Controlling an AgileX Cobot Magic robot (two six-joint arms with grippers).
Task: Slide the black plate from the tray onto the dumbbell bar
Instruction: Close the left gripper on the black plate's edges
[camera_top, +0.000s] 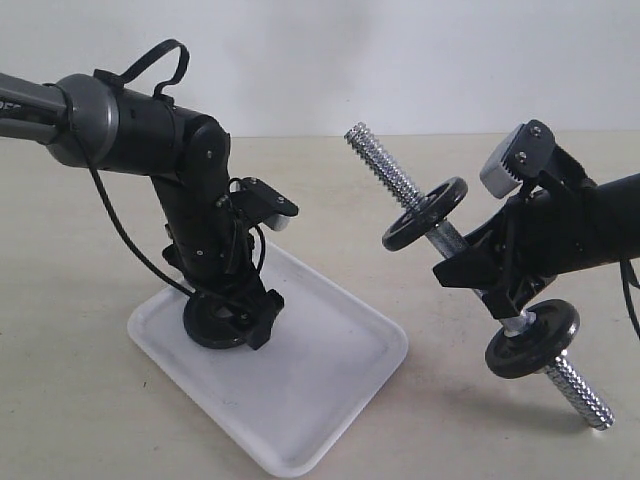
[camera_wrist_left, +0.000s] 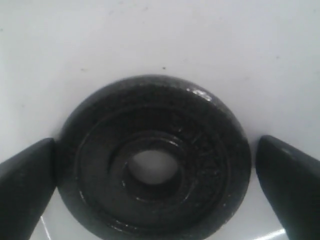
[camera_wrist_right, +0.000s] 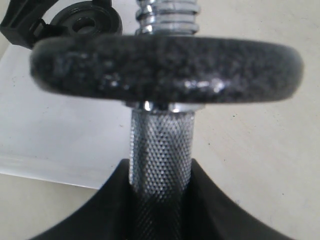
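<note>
The black plate (camera_wrist_left: 200, 150) lies flat on the white tray (camera_top: 320, 400), its centre hole facing up. My left gripper (camera_wrist_left: 156, 165) is open and lowered over it, one finger (camera_wrist_left: 27, 185) against the plate's edge and the other (camera_wrist_left: 290, 185) a small gap away. In the exterior view the left gripper (camera_top: 232, 325) stands on the tray's far left part around the plate (camera_top: 208, 325). My right gripper (camera_top: 490, 275) is shut on the knurled middle of the dumbbell bar (camera_wrist_right: 161, 145), holding it tilted above the table. The bar (camera_top: 385, 165) points up-left with a bare threaded end.
Two black discs sit on the bar, one (camera_top: 425, 213) above my right gripper and one (camera_top: 532, 338) below it. The lower threaded end (camera_top: 585, 392) hangs near the beige table (camera_top: 450, 430). The right wrist view shows the upper disc (camera_wrist_right: 165, 67) edge-on.
</note>
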